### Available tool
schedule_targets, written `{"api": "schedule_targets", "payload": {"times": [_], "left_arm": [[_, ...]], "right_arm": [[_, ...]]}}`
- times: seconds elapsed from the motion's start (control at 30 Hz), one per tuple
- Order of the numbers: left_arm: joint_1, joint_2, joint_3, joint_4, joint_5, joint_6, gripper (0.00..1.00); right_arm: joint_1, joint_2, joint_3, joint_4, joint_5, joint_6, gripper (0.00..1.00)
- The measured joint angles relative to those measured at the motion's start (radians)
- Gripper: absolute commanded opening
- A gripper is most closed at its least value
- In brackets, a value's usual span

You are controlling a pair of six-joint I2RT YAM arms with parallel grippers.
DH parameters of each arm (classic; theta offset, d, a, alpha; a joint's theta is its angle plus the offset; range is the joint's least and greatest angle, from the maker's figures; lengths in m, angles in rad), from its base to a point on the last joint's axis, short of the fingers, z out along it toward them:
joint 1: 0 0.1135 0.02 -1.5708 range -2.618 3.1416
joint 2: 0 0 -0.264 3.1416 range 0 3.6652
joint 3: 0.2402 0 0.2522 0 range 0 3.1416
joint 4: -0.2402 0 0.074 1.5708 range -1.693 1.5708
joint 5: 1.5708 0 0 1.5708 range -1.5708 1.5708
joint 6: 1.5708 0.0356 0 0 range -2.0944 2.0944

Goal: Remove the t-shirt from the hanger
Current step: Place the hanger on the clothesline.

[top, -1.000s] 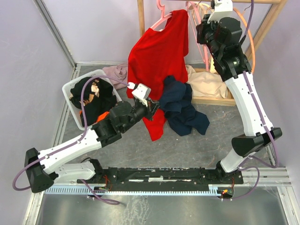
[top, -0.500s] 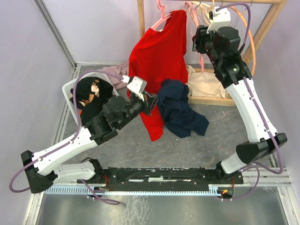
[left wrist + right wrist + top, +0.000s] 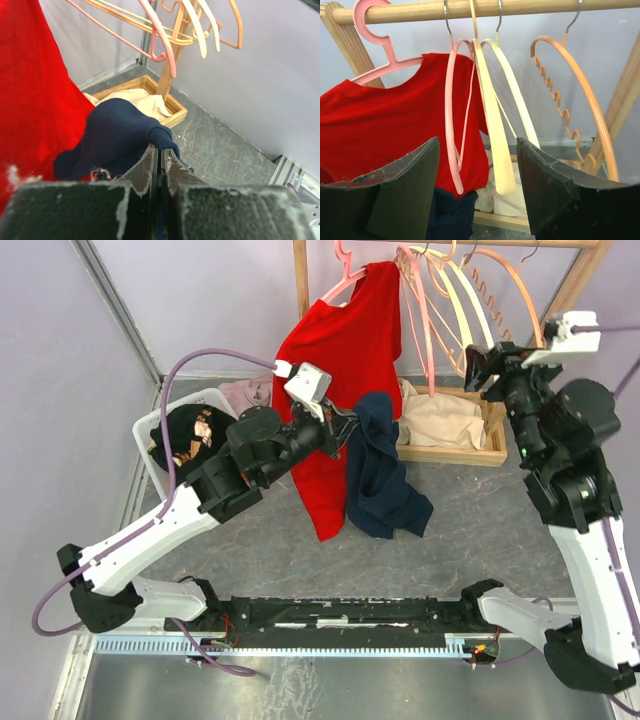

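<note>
Grey table (image 3: pixel 480 540), with the wooden rack (image 3: pixel 299 280) at the far end.

Red t-shirt (image 3: pixel 335 370) is the biggest thing on the rack. It's plain bright red with no print and hangs long from the rail. Both shoulders sit on the pink hanger (image 3: pixel 375 22) (the hanger's middle is bare and shows in the neckline).

Navy garment (image 3: pixel 385 485) is dark, crumpled and on no hanger. It drapes down from my left gripper (image 3: pixel 160 150), right against the red tee's lower edge. My left jaws are pinched tight on a ribbed hem of it.

White basket (image 3: pixel 145 430) of dark clothes is on the left side. Wooden tray (image 3: pixel 450 455) with cream cloth sits at the rack's foot.

Bare hangers (image 3: pixel 495 125) in pink, cream and orange are on the rail beside the red tee.

Right gripper (image 3: pixel 477 144): jaws spread wide, nothing between them. It faces those bare hangers and is clear of them.
</note>
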State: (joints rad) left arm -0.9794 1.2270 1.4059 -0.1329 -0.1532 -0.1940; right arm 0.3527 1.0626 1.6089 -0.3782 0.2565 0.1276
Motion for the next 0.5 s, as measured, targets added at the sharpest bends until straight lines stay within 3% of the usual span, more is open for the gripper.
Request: {"api": "schedule_targets", "payload": {"times": [0.17, 0.5], "left_arm": [[0.0, 0.078, 0.0, 0.003, 0.03, -0.001, 0.03], [0.0, 0.279, -0.167, 0.038, 0.088, -0.019, 0.05]], "right_arm": [[0.0, -0.097, -0.1, 0.002, 0.003, 0.027, 0.7], [0.0, -0.142, -0.202, -0.062, 0.002, 0.044, 0.71]]}}
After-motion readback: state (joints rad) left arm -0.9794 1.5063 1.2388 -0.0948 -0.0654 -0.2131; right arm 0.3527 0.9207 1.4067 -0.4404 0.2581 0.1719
